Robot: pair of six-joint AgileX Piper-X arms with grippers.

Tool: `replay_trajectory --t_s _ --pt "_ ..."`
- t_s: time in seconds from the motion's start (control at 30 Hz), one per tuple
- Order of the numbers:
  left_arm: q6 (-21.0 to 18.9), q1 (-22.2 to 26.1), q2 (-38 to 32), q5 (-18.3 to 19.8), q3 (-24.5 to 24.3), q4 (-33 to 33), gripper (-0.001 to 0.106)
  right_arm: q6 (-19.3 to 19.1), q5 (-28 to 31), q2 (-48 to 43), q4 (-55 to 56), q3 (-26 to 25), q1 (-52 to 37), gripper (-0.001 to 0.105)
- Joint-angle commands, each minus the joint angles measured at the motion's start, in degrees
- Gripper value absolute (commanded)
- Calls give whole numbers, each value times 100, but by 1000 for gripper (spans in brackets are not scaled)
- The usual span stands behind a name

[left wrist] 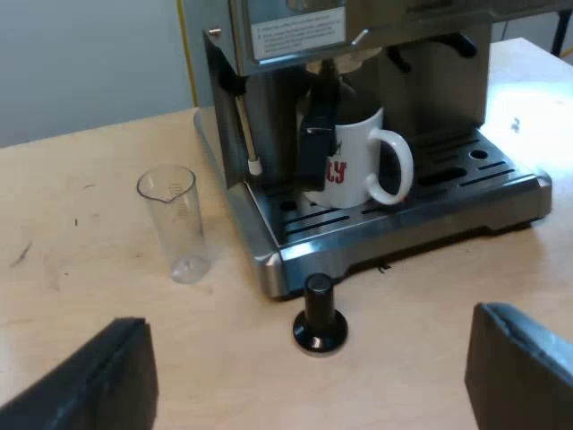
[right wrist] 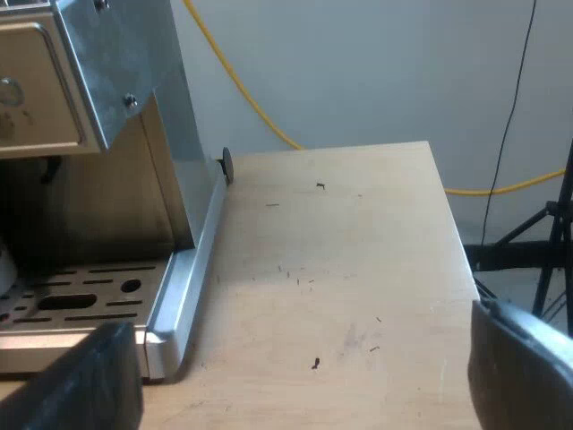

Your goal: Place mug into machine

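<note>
Spanning the wooden table (left wrist: 63,269), the left gripper (left wrist: 309,381) fingers stand wide apart, released, empty. Just ahead stands the tamper (left wrist: 320,315); beyond, the glass (left wrist: 175,224) and machine (left wrist: 358,54), with the mug (left wrist: 363,148) upright on its drip tray (left wrist: 466,184). The right gripper (right wrist: 300,376) fingers are likewise spread and empty; past them run the table edge, a grey wall (right wrist: 358,63) and yellow cable (right wrist: 240,88). Mug lettering is red, partly covered; the machine label (left wrist: 298,34) is unreadable.
</note>
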Motion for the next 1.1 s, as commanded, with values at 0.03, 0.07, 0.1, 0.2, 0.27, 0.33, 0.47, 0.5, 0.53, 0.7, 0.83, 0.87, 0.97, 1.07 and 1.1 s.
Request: replay_trajectory --t_s 0.03,0.07,0.1,0.2,0.27,0.33,0.47,0.5,0.53,0.7,0.83,0.87,0.97,1.07,1.1 --pt "-52 2 -793 -71 287 -337 72 -66 0 -234 -118 164 -24 81" --pt "-52 2 -793 -71 331 -395 72 -66 0 -234 -118 205 -24 81" --pt "-73 2 -793 -71 464 -512 72 -66 0 -234 -118 270 -24 81" --pt "-74 2 -793 -95 794 -772 72 -66 0 -224 -118 437 -24 81" --pt "-87 2 -793 -175 957 -915 72 -66 -32 -224 -128 526 -24 81" --pt "-99 2 -793 -294 1158 -986 72 -66 -32 -224 -124 605 -24 81" --pt "-97 2 -793 -330 1393 -1055 72 -66 -103 -224 -124 767 -24 81" --pt "-97 2 -793 -330 1464 -1079 72 -66 -170 -224 -124 827 -24 81" --pt "-97 2 -783 -330 1521 -1108 72 -66 -219 -224 -124 873 -24 81" --pt "-97 2 -783 -330 1663 -1184 72 -66 -249 -224 -124 994 -24 81" --pt "-97 2 -783 -330 1712 -1214 72 -83 -249 -224 -124 1028 -24 81" --pt "-97 2 -783 -330 1712 -1215 72 -83 -249 -224 -124 1028 -24 81" --pt "-97 2 -783 -330 1712 -1213 72 -83 -249 -224 -87 1028 -24 81" --pt "-97 2 -783 -330 1712 -1213 72 -83 -249 -224 -87 1028 -24 81" --pt "-97 2 -783 -330 1712 -1213 72 -83 -249 -224 -87 1028 -24 81"
